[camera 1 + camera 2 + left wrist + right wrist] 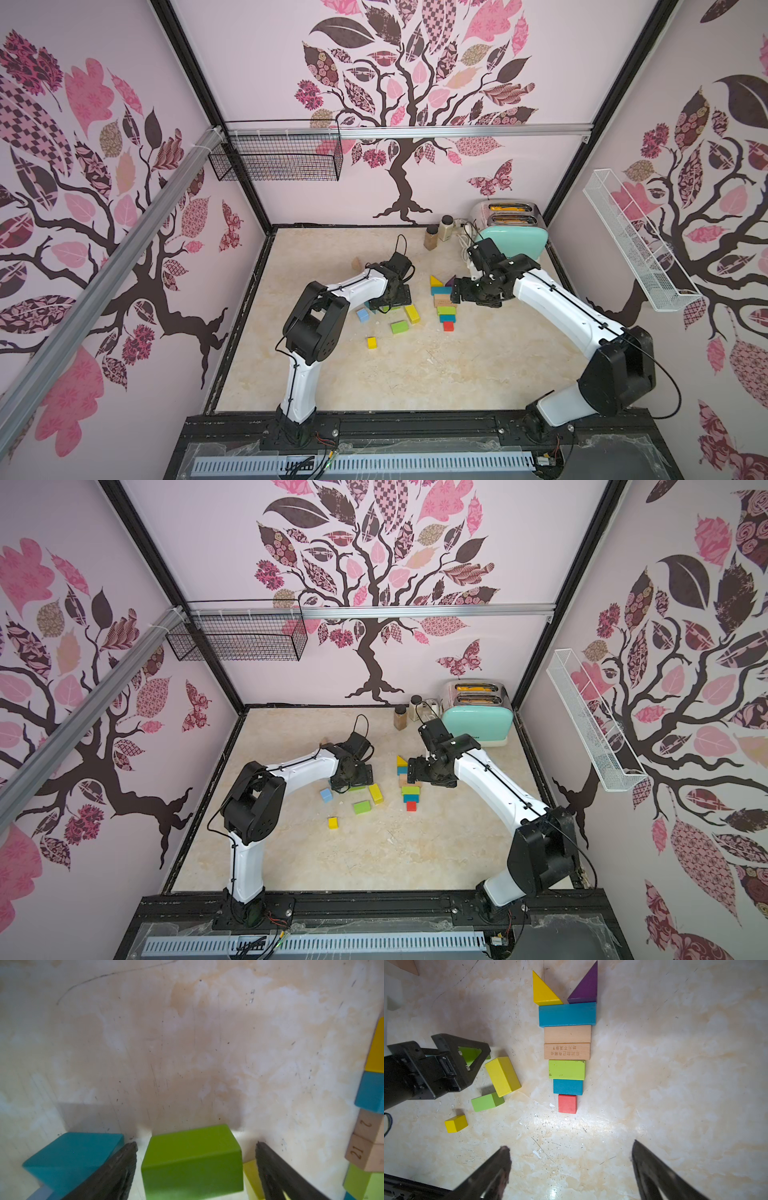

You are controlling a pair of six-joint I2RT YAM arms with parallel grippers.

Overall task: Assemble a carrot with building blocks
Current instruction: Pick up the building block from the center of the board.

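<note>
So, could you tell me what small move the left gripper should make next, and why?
Probably lift the left gripper straight up, away from the green rectangular wooden block. Its jaws stand open on either side of it without touching, and the carrot already looks whole, from the yellow triangular wedge and purple triangular wedge down to the red cube.

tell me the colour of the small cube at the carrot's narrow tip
Red. The small red wooden cube shows best in the right wrist view.
</note>
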